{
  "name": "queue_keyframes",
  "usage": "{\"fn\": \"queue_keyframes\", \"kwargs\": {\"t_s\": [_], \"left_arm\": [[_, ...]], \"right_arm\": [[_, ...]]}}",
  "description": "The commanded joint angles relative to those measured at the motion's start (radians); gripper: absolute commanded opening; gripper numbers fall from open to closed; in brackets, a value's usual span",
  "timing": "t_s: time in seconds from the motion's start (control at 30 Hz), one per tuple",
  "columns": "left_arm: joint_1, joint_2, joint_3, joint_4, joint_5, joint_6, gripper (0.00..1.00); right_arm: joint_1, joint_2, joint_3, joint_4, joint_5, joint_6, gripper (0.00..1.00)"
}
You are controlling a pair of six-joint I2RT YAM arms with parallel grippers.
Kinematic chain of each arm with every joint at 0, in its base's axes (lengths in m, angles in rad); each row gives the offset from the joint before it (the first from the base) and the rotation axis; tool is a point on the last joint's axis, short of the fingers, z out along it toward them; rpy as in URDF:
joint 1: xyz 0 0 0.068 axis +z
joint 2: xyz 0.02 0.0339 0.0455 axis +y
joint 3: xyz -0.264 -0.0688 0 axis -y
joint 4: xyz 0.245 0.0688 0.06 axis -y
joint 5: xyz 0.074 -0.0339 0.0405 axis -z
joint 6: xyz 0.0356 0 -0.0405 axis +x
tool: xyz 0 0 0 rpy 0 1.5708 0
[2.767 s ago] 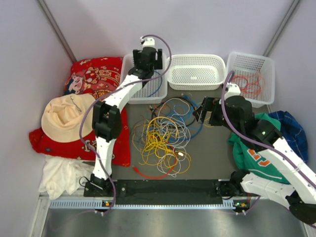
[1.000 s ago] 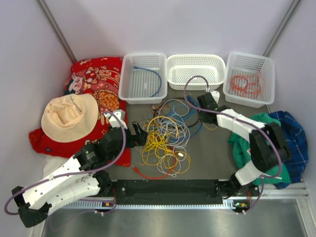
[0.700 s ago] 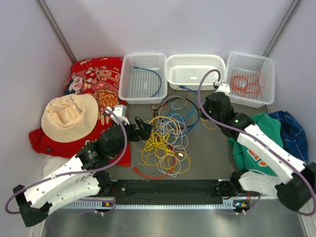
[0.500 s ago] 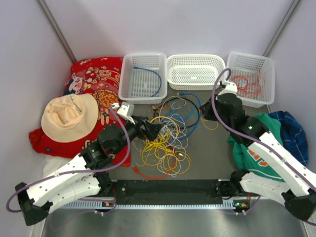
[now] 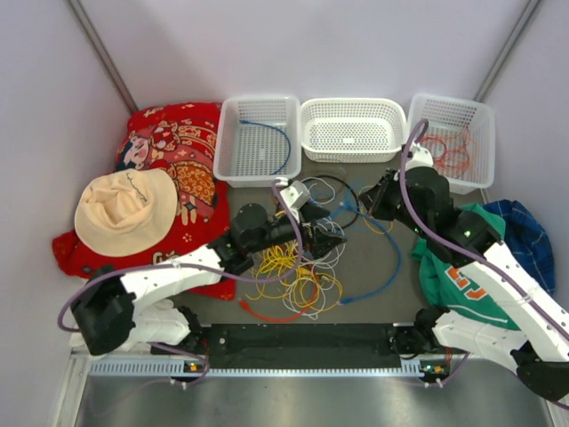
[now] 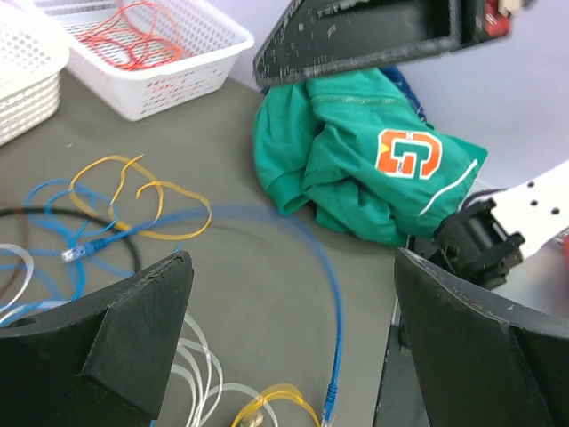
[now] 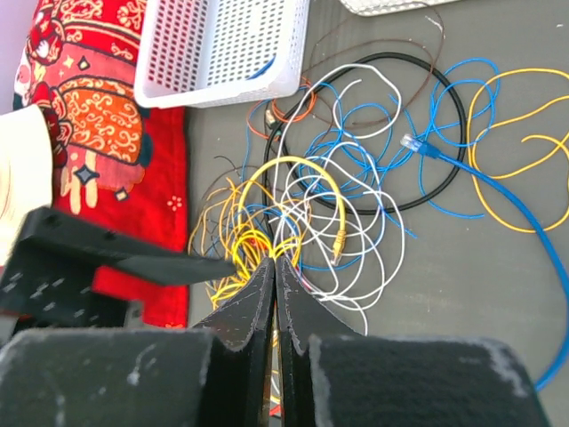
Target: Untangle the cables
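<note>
Left arm (image 5: pixel 178 276) has swung further right across the tabletop (image 5: pixel 382 285) since half a second ago; its jaws, which were at the left edge of the cable pile (image 5: pixel 289 262), now sit over the pile's upper right part. One blue cable (image 6: pixel 337 342) that lay looped in the heap now arcs out to the right of it, and it is blurred in the left wrist view.

Left jaws: wide open, fingers (image 6: pixel 133 338) far apart, nothing between them. Below the gap lie bare tabletop and the blue arc, whose small plug end points toward the near edge.

Right arm (image 5: pixel 480 249): jaws pressed fully together, fingers (image 7: pixel 258 302) touching along their length. They hang above the right side of the heap. Cannot tell whether any wire is pinched.

Cables: main tangle is in the middle of the tabletop, in front of the baskets. It is mostly yellow and white loops, with thin blue strands through it. A black ring (image 7: pixel 461 116) lies at the far side, and loose yellow loops (image 6: pixel 105 161) lie to the right of it. One red-orange wire (image 5: pixel 267 313) lies at the near edge of the heap.

Left basket (image 5: pixel 233 169) holds one blue wire (image 5: pixel 283 142). Right basket (image 5: pixel 484 111) holds red-orange wires (image 5: pixel 440 151).

Surroundings: green shirt (image 6: pixel 356 160) lies right of the cables, with red patterned cloth (image 5: pixel 169 142) and tan hat (image 5: pixel 120 209) on the left.
</note>
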Motion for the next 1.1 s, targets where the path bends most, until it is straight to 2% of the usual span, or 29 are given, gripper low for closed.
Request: {"fn": "queue_keyframes", "kwargs": {"t_s": [0.0,0.03,0.07,0.1,0.2,0.23,0.37,0.53,0.7,0.77,0.93,1.07], "left_arm": [[-0.002,0.092,0.099,0.203,0.073,-0.057,0.99],[-0.002,0.113,0.129,0.148,0.064,-0.059,0.99],[-0.002,0.12,0.139,0.131,0.06,-0.059,0.99],[-0.002,0.126,0.142,0.123,0.062,-0.063,0.99],[-0.005,0.156,0.14,0.099,0.089,-0.104,0.99],[-0.008,0.19,0.152,0.082,0.094,-0.112,0.99],[-0.051,0.294,0.2,-0.018,0.074,-0.134,0.99],[-0.143,0.446,0.253,-0.078,0.01,-0.12,0.98],[-0.224,0.58,0.321,-0.193,0.021,-0.027,0.82],[-0.244,0.597,0.329,-0.246,0.004,0.019,0.78],[-0.288,0.595,0.314,-0.352,-0.042,0.096,0.76],[-0.305,0.601,0.287,-0.377,-0.039,0.124,0.72]], "right_arm": [[0.013,-0.007,0.034,-0.019,-0.003,0.002,0.0],[0.014,-0.004,0.037,-0.035,0.011,-0.001,0.02],[0.014,-0.004,0.039,-0.055,0.025,-0.004,0.1],[0.013,-0.006,0.028,-0.083,0.057,-0.002,0.25],[0.011,-0.051,-0.036,-0.089,0.1,0.025,0.46],[0.011,-0.102,-0.057,-0.077,0.103,0.04,0.49],[0.013,-0.238,-0.134,-0.011,0.123,0.059,0.52],[0.013,-0.312,-0.096,-0.089,0.221,0.059,0.53],[0.011,-0.352,-0.084,-0.152,0.261,0.059,0.53],[0.013,-0.354,-0.087,-0.166,0.258,0.065,0.53],[0.013,-0.36,-0.108,-0.161,0.249,0.076,0.53],[0.011,-0.36,-0.128,-0.141,0.238,0.079,0.53]]}}
